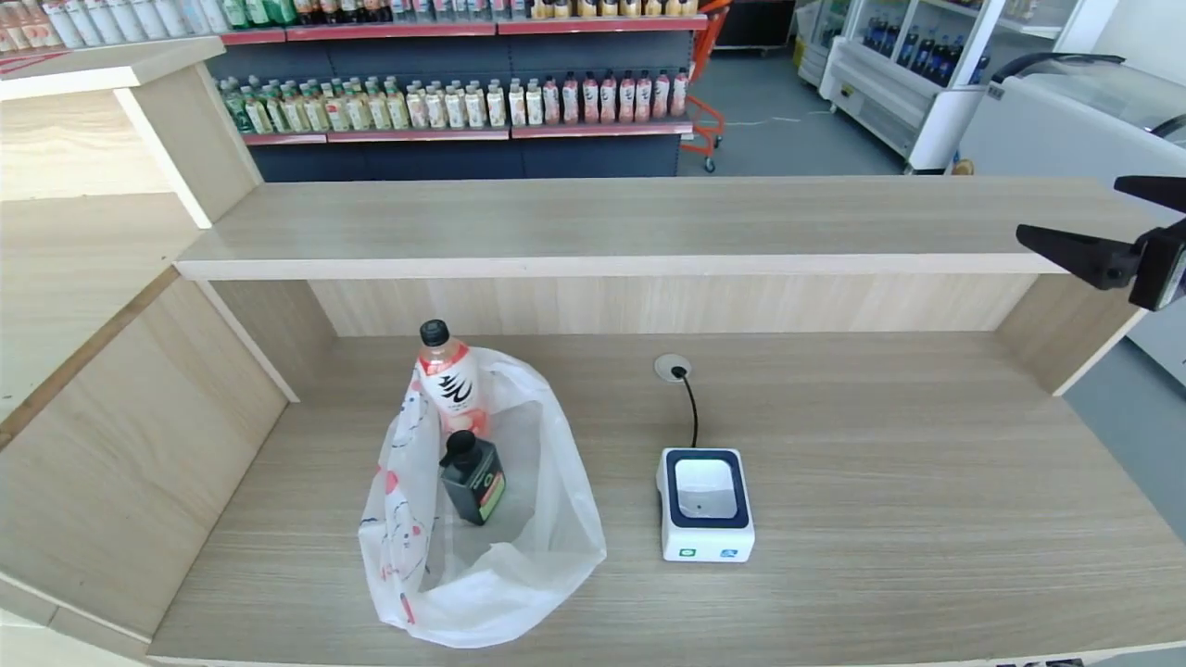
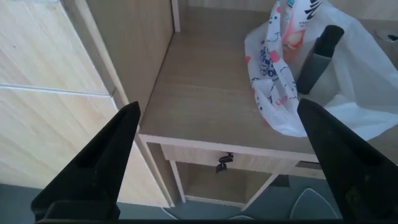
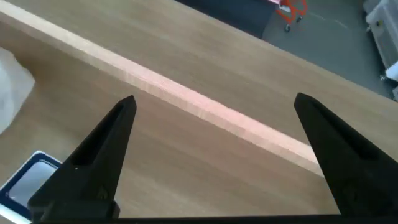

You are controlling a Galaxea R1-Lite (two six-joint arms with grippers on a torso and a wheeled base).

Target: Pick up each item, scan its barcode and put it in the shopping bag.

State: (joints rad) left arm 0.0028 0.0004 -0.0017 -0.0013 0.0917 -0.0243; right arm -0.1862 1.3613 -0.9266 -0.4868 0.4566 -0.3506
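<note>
A white plastic shopping bag [image 1: 482,565] lies open on the wooden counter [image 1: 880,537], left of centre. Inside it stand a pink drink bottle [image 1: 448,384] with a black cap and a dark bottle [image 1: 473,478] with a black cap. The white barcode scanner [image 1: 705,503] sits to the bag's right, its cable running to a hole in the counter. My right gripper [image 1: 1103,227] hangs open at the far right, above the counter's raised ledge. My left gripper [image 2: 217,143] is open and empty, off the counter's front left corner; the shopping bag [image 2: 292,81] lies beyond it.
A raised ledge [image 1: 649,222] runs along the counter's back, with wooden side walls at left and right. Shelves of bottles [image 1: 454,102] and coolers [image 1: 927,74] stand in the shop behind. The right wrist view shows a corner of the scanner [image 3: 25,183].
</note>
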